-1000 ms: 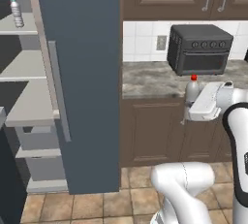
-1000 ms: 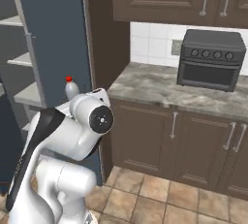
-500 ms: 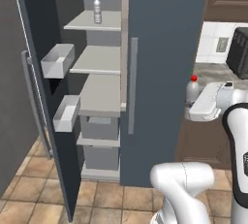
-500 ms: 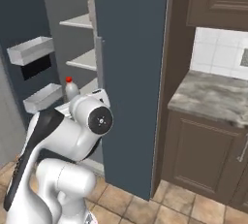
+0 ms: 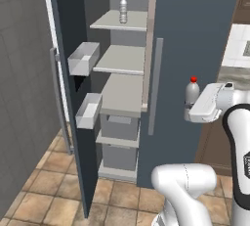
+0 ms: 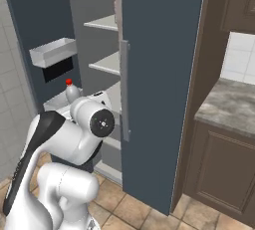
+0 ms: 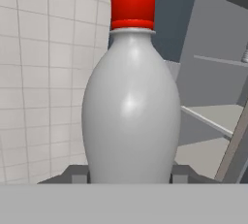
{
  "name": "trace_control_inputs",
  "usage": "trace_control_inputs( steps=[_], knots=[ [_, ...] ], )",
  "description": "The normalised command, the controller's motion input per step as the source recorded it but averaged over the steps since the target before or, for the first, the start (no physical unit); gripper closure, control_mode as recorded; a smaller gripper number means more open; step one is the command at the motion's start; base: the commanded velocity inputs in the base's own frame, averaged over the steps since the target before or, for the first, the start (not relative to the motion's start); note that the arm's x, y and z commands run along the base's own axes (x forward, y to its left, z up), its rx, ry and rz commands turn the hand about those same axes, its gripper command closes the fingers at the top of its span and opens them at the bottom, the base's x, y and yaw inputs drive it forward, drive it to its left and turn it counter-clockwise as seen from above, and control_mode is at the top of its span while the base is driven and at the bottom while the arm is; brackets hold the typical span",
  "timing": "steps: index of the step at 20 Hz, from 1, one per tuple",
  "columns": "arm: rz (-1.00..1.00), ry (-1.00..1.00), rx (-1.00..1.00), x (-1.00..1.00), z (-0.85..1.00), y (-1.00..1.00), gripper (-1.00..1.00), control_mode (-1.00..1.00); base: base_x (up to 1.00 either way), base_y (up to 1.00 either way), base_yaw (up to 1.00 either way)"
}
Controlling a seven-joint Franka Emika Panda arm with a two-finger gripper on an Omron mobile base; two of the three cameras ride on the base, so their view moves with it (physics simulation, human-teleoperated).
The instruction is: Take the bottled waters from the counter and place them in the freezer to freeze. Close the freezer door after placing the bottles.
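Base's swung round since a sec ago, freezer (image 5: 195,49) now dead ahead w/ door open, gripper (image 7: 130,177) clamped on red-capped bottle (image 7: 131,106), upright btwn fingertips.

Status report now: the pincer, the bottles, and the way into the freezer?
Pincer shut on red-capped bottle, upright. Teal-capped bottle on top freezer shelf. Freezer door open, nothing blocking.

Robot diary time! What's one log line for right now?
gripper: shut on red-capped bottle | other bottle: top freezer shelf | freezer door: open
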Motion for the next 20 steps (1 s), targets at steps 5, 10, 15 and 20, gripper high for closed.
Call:
trace_control_inputs(
  steps=[5,10,15,20],
  knots=[
    [0.0,0.0,0.0,0.0,0.0,0.0,1.0,1.0,0.42,0.19,-0.03],
    [0.0,0.0,0.0,0.0,0.0,0.0,1.0,1.0,0.46,0.35,-0.1],
    [0.0,0.0,0.0,0.0,0.0,0.0,1.0,1.0,0.36,0.44,-0.1],
    [0.0,0.0,0.0,0.0,0.0,0.0,1.0,1.0,0.49,0.18,-0.13]
  ],
)
